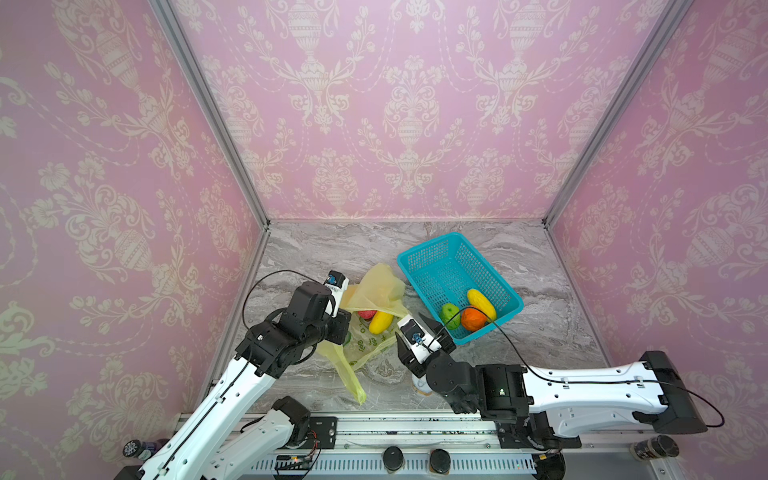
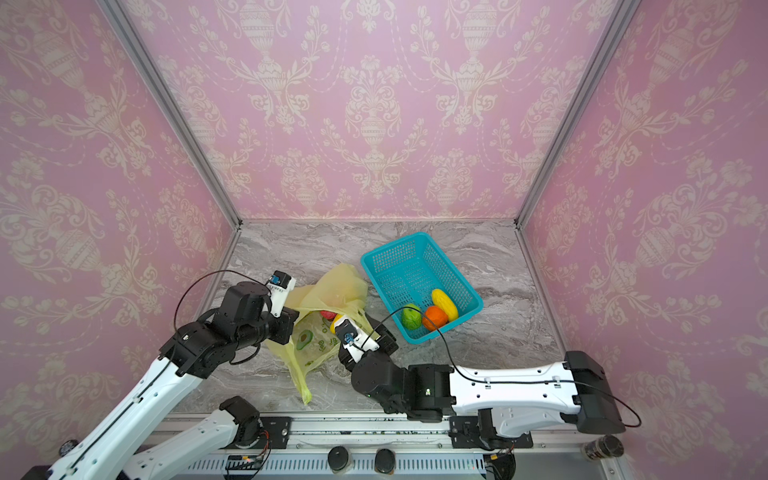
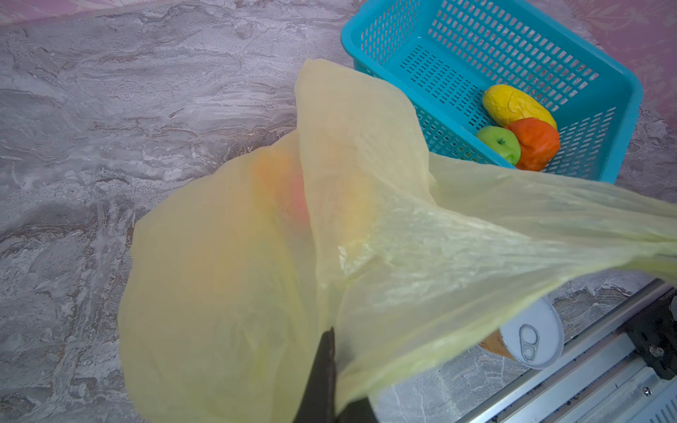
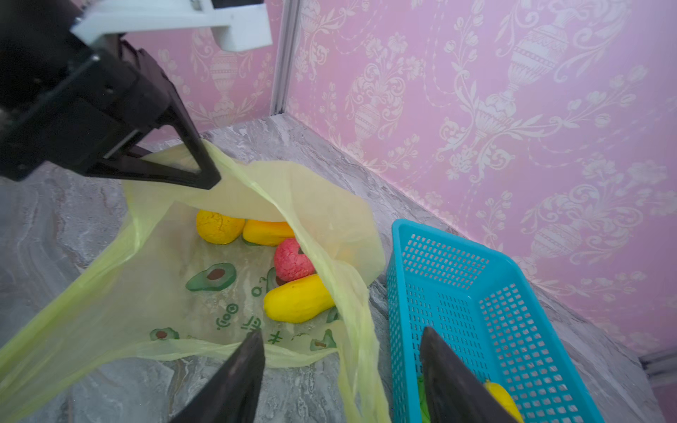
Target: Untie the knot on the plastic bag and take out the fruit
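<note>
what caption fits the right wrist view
Jaws open, right gripper faces the plastic bag with four fruit inside, teal basket alongside.

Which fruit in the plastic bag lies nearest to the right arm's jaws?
The elongated yellow fruit beside the pink-red one; the remaining two lie deeper inside.

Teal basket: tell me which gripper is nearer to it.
Right. The right gripper hangs open at the teal basket's near corner, beside its wall. The left gripper is farther off, across the plastic bag, shut on the bag's film.
</note>
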